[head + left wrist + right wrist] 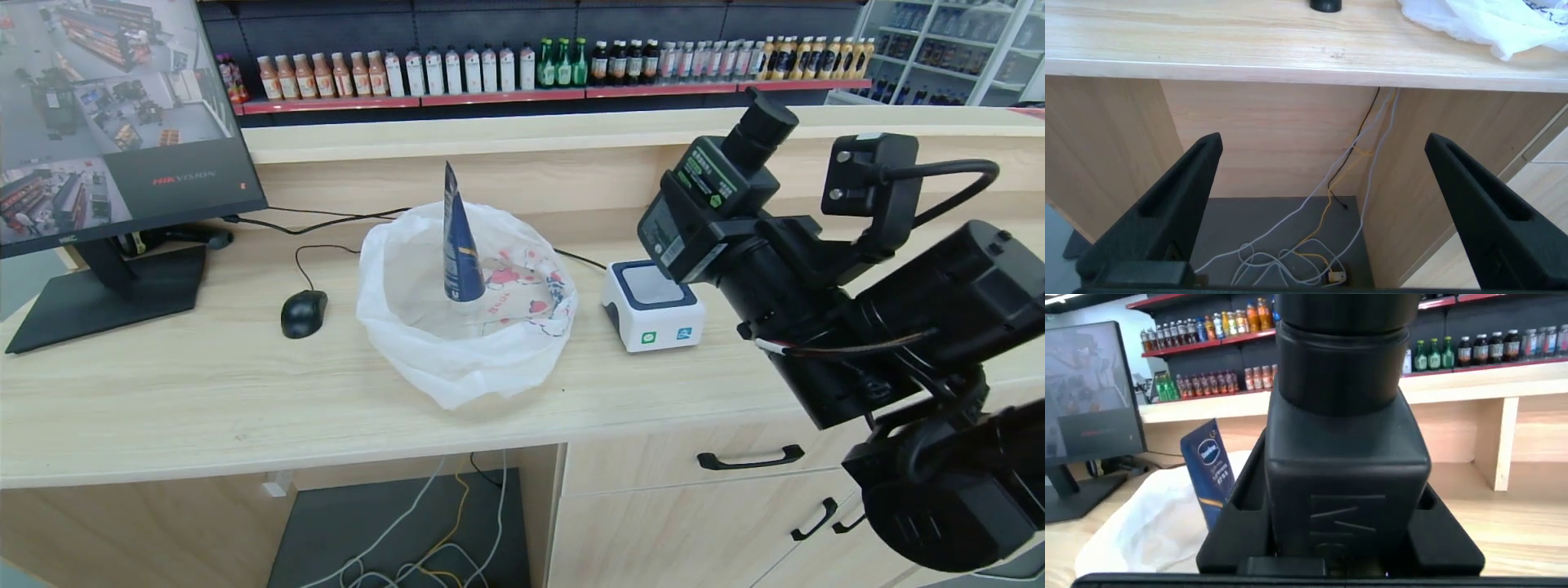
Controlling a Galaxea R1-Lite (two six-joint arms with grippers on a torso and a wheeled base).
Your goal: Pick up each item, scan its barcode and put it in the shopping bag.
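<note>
- Light wooden counter (204, 392): carries the bag, the scanner and the mouse.
- White thin plastic shopping bag (457, 367): sits open mid-counter, mouth up and rim slumped. It lies between the black computer mouse (304, 314) and the scanner.
- Right tool (755, 245): clamped on a black squarish bottle with a round cap and green label (704, 189). It is held off the counter, tilted, cap pointing up and away, its lower end over the scanner.
- Left tool (1323, 212): fingers spread wide and holding nothing, parked low in front of the counter edge.
- Small white box scanner with a dark glass top (653, 314): on the counter just beside the bag, on the robot's right.
- Dark blue squeeze tube (460, 253): already inside the bag, standing on its wide end with the crimped end up.
- Step in hand, as I judge it: scanning the bottle.
  - A pale label on its lower face is turned toward the glass; I cannot tell if that is the barcode.
  - Keep that face square to the window and hold steady, rolling the wrist only if nothing reads.
  - For the bag, come in high over the rim and lower beside the tube, not onto it. The tube looks tippy and the bag wall is floppy.
</note>
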